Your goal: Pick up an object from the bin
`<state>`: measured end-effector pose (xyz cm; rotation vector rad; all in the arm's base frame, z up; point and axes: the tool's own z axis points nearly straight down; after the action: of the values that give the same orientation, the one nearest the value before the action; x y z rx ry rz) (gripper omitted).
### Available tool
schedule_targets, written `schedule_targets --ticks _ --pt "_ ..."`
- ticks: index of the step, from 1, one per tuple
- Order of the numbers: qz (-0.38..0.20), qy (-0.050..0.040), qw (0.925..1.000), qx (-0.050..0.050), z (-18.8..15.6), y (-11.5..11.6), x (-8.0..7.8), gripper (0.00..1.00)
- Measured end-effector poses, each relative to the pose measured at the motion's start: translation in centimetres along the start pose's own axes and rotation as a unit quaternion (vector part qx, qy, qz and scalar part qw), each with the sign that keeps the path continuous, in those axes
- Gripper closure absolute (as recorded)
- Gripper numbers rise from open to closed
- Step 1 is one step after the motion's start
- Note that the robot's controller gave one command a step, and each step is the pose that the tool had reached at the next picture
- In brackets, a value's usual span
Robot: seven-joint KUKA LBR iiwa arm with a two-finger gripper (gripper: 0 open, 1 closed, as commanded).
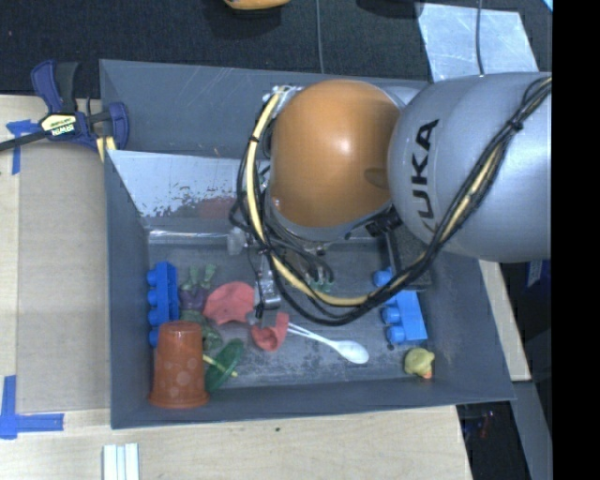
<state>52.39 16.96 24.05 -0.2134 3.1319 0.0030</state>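
bin of grey metal (pixel 127 281) with sloping walls holds a thin scatter of small things on its floor. the silver arm (pixel 478 169), with its rounded orange cover (pixel 328 155) and yellow and black cables (pixel 309 292), reaches in from the right and hangs over the middle of the floor.

the gripper (pixel 268 314) points down at a small lumpy red piece (pixel 272 337) that lies near the front of the floor, a little left of centre. its tip is right at the upper edge of that piece. whether the fingers are apart, together or clamped on the piece cannot be told. the red piece is squat, and its long axis cannot be made out for sure.

just beside it lies a white plastic spoon (pixel 328 343). the spoon's long axis runs from the handle end by the red piece down and rightward to the bowl. just left of the gripper is a flat pinkish-red piece (pixel 230 302). further left a blue studded plastic block (pixel 161 298) lies with its long axis running front to back. an orange plastic cup (pixel 180 367) stands in the front left corner with green leafy bits (pixel 221 361) against it. on the right are a second blue block (pixel 405 319) and a small yellow thing (pixel 419 363).

the floor is scuffed, and the back wall carries a pale patch with dark speckles. beyond the far rim lies a black surface (pixel 187 28).
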Motion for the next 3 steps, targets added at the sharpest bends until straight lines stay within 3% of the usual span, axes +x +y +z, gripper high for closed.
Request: schedule_targets --ticks 1,2,3 --pt "-0.004 -0.0016 1.0 0.0 -1.2 -2.6 0.6 0.0" --pt "-0.015 -0.0036 0.9999 0.0 3.6 -2.7 1.0 0.0" --pt "0.072 -0.0047 0.9974 -0.001 8.5 -3.3 1.3 0.0"
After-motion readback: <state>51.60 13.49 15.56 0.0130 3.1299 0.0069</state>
